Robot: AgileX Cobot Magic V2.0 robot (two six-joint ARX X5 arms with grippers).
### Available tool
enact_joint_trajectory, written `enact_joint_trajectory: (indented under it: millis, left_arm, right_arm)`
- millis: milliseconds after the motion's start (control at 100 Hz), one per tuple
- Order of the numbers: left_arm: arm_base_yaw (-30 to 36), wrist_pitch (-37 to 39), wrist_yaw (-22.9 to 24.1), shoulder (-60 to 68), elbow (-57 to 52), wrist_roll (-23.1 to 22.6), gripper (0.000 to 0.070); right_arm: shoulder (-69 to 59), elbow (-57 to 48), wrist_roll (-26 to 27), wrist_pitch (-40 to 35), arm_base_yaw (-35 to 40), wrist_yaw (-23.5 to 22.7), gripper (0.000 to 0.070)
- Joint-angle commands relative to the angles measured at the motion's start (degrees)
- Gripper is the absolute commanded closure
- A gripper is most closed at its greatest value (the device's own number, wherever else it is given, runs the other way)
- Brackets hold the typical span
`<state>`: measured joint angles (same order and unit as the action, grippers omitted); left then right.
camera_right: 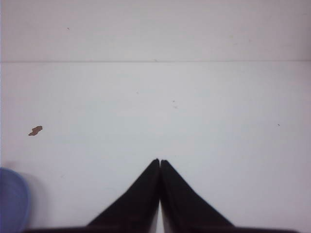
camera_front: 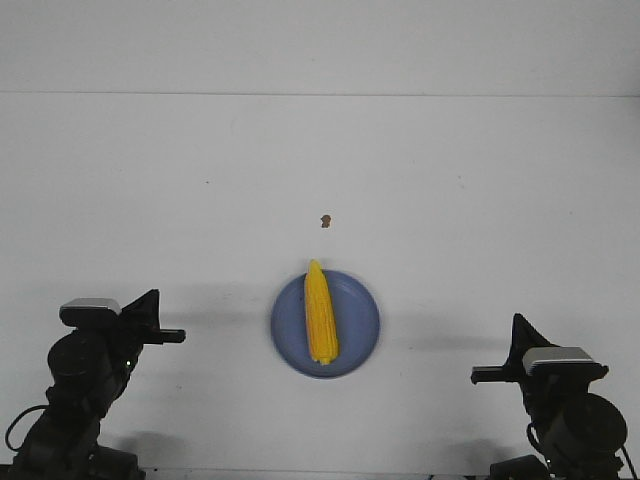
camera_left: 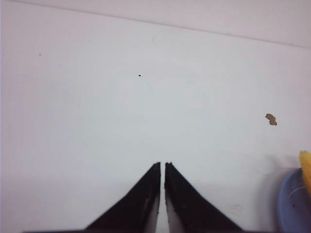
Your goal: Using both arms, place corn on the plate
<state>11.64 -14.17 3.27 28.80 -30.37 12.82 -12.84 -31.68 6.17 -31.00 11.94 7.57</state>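
Already the corn (camera_front: 320, 313) lies on the plate (camera_front: 358, 345), its long axis running away from the robot, tip far. Both the left claw (camera_left: 163, 167) and right claw (camera_right: 160, 164) are pressed together, empty, flanking the plate about equally on the counter (camera_front: 480, 200).

- Robot lab or test bench setup, not a home or kitchen.
- Plain white table (camera_front: 150, 200) fills the view, with a bare white wall (camera_front: 320, 45) right behind it; no furniture or decor.
- Two black robot arms, left arm (camera_front: 85, 385) and right arm (camera_front: 565, 405), sit on either side of the plate (camera_front: 360, 330), at the table's near edge.
- Staged props: blue plate with corn (camera_front: 320, 312) on it; small brown speck (camera_front: 325, 220) just beyond the plate.
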Motion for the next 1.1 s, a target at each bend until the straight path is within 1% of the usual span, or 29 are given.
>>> enact_joint_trajectory:
  millis: [0,520,610,640,670,760,880,940,990,1090]
  left_arm:
    - [0.0,0.57,0.2,-0.09,-0.66,0.24,0.0687]
    - [0.0,0.55,0.2,-1.53,-0.66,0.22,0.0687]
    - [-0.04,0.55,0.22,-2.4,-0.63,-0.22,0.0687]
    - [-0.04,0.81,0.26,-2.95,-0.55,-1.16,0.0687]
    - [-0.11,1.49,0.26,-3.54,-0.26,-2.25,0.0687]
    - [-0.11,5.88,0.24,-5.97,2.62,-2.56,0.0687]
    - [-0.17,16.15,0.24,-10.54,10.36,-3.17,0.0687]
    - [-0.17,19.78,0.24,-13.4,14.4,-3.23,0.0687]
    - [-0.26,21.05,0.26,-15.93,17.38,-3.5,0.0687]
    - [-0.96,21.07,0.26,-20.98,22.12,-3.56,0.0687]
  right_arm:
    - [-0.26,-0.46,-0.22,0.59,0.09,-0.02,0.07]
    - [-0.26,-0.52,-0.2,1.42,0.09,-0.04,0.07]
    - [-0.26,-0.52,-0.2,1.42,0.09,-0.04,0.07]
    - [-0.26,-0.52,-0.2,1.42,0.09,-0.04,0.07]
    - [-0.26,-0.52,-0.2,1.42,0.09,-0.04,0.07]
    - [-0.26,-0.52,-0.2,1.42,0.09,-0.04,0.07]
    - [-0.26,-0.52,-0.2,1.42,0.09,-0.02,0.07]
    - [-0.26,-0.52,-0.2,1.42,0.09,-0.04,0.07]
    - [-0.26,-0.52,-0.2,1.42,0.09,-0.02,0.07]
    - [-0.26,-0.52,-0.2,1.42,0.09,-0.04,0.07]
